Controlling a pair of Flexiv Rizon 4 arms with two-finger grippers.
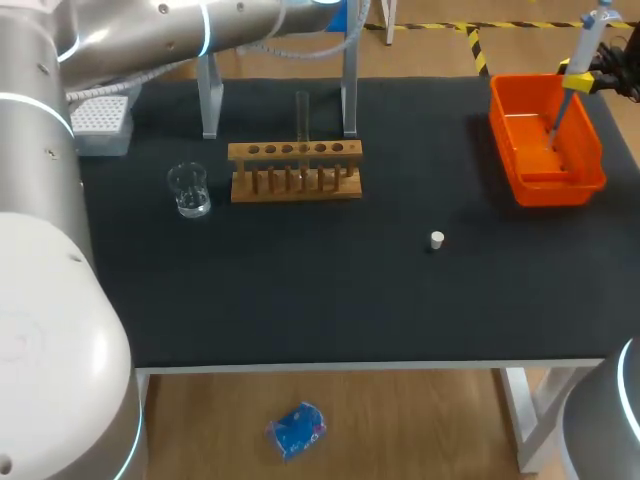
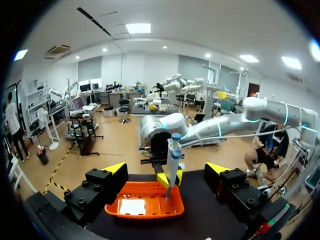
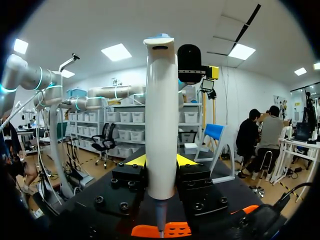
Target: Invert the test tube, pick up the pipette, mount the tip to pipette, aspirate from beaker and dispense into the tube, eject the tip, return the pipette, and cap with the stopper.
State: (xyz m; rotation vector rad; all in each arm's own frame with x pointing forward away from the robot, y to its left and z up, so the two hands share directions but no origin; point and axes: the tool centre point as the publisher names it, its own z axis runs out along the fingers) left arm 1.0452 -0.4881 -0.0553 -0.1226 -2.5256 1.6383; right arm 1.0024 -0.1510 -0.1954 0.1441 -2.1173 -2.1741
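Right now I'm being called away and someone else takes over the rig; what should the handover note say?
Left hand: open, empty, orange bin ahead of it.
Right hand: shut on the pipette, held over the bin.
Tube stands in the rack, beaker beside it; stopper lies on the table.
Done: pipette in hand.
Left: confirm ejection, return pipette, cap tube.

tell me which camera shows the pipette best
The right wrist view: the pipette fills its middle, upright, clamped in the right pincer above the orange bin. The left wrist view shows it whole but farther off, its lower end over the bin. The head view shows it small, over the same bin.
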